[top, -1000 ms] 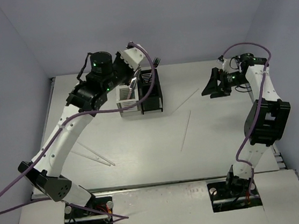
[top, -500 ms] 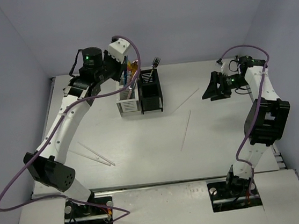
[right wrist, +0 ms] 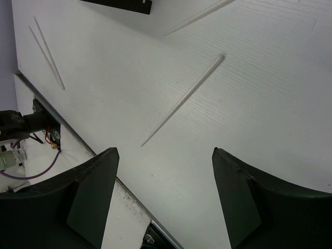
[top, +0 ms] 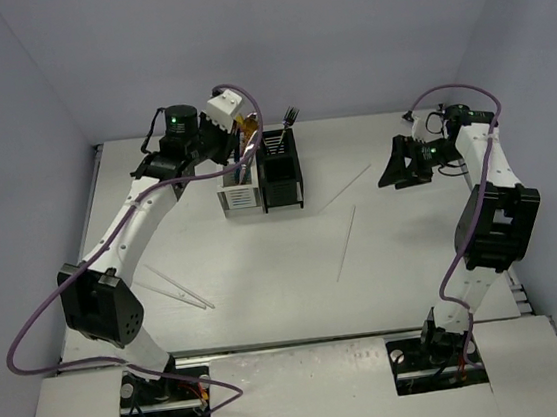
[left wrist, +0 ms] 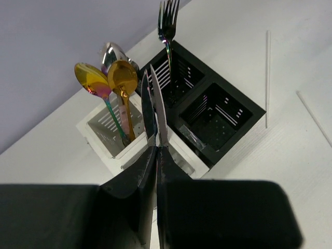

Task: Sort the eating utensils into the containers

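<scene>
Left gripper [left wrist: 155, 150] clamped on slim silver blade [left wrist: 160, 106], apparently a knife, above white caddy [left wrist: 99, 149], black caddy [left wrist: 236, 136] adjoining, right gripper [right wrist: 165, 166] spread apart over clear stick [right wrist: 187, 96] on counter [right wrist: 259, 78].

My top camera hangs high behind my bases and looks down on the whole table [top: 270, 310], with both arms in frame. My left wrist camera looks along my left hand [left wrist: 157, 149] and the knife [left wrist: 160, 106] it pinches, close above the white caddy [left wrist: 106, 127] and black caddy [left wrist: 218, 111]; the top view holds both caddies too. My right wrist camera peers between the spread fingers of my right hand [right wrist: 163, 151], slanting across the table from farther off. Its long stick [right wrist: 182, 101] and paired sticks [right wrist: 49, 54] also show from above.
</scene>
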Motion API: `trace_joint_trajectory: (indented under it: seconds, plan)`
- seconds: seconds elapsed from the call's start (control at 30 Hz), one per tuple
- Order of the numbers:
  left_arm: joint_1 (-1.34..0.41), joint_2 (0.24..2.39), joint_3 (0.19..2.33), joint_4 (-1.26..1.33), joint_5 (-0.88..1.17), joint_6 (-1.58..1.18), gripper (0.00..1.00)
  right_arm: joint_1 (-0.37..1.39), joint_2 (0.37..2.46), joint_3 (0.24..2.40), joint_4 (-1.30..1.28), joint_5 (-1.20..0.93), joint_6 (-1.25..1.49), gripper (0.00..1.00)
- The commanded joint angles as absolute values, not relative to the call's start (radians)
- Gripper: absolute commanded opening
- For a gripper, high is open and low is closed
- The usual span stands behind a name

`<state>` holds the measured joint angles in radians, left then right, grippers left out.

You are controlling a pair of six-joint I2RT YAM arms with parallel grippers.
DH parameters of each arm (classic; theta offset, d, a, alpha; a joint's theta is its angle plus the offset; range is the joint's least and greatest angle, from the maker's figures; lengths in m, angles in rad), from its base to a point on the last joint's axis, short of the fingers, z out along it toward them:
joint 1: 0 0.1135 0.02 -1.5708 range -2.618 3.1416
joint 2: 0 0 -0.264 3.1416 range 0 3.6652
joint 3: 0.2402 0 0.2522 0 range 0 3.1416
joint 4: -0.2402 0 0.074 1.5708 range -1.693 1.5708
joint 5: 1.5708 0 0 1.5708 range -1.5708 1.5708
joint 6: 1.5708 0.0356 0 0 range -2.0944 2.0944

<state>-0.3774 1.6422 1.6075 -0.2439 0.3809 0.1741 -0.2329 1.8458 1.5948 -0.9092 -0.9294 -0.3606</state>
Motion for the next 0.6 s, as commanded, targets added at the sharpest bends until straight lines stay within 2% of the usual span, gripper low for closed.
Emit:
trace_joint_trajectory:
  seconds: [0.0,0.03,0.2,0.27,0.4,0.5,0.57]
  plan:
    - [-0.36,1.613,1.601,-0.131,0.414,0.185,0.03,-0.205,1.806,1.617,-0.936,-0.915,-0.383,0.7]
    - [-0.357,1.612,1.592,-0.133,0.416,0.183,0.09,-0.195,1.804,1.617,-0.936,-0.912,-0.387,0.7]
    - [-0.342,1.591,1.581,-0.15,0.419,0.163,0.49,-0.16,1.784,1.596,-0.934,-0.875,-0.408,0.69]
    - [-0.333,1.578,1.583,-0.16,0.413,0.158,0.58,-0.149,1.775,1.592,-0.934,-0.867,-0.413,0.69]
    - [-0.283,1.513,1.585,-0.228,0.441,0.145,0.59,-0.13,1.737,1.588,-0.934,-0.855,-0.435,0.69]
    - [-0.215,1.436,1.568,-0.334,0.542,0.21,0.52,-0.115,1.706,1.581,-0.934,-0.832,-0.47,0.69]
    - [-0.196,1.384,1.548,-0.479,0.574,0.354,0.49,-0.098,1.686,1.57,-0.933,-0.82,-0.485,0.69]
